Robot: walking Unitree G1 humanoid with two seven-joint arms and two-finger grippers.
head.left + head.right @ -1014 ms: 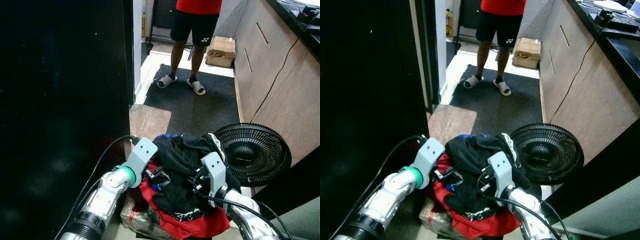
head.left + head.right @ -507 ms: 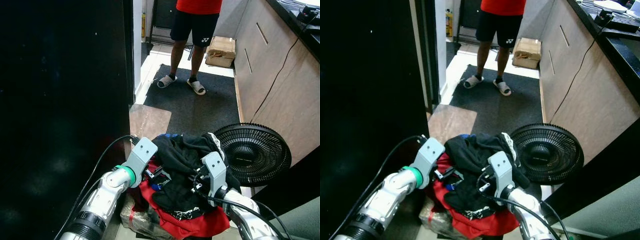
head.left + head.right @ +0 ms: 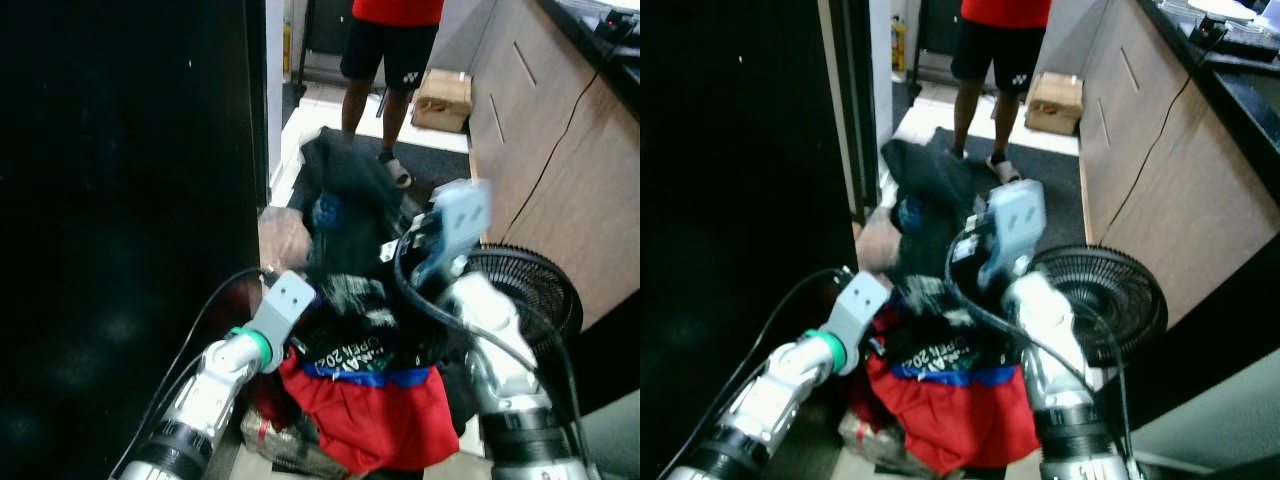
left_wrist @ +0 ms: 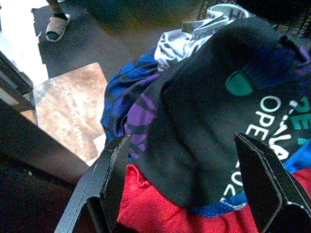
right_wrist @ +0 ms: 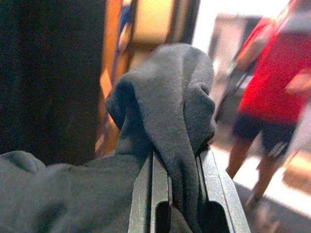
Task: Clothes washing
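R fingers [image 5: 184, 204] pinch dark garment [image 5: 165, 111] (raised)

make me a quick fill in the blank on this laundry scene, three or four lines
The right end effector is shut on a dark ___ garment.
The left end effector is ___ over the clothes pile.
The lowest garment in the pile is ___.
Right of the pile stands a black ___.

Missing words: grey; open; red; fan

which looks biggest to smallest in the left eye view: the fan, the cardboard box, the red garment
1. red garment, though it is nearest the camera
2. fan, partly hidden by the right arm
3. cardboard box, farthest away
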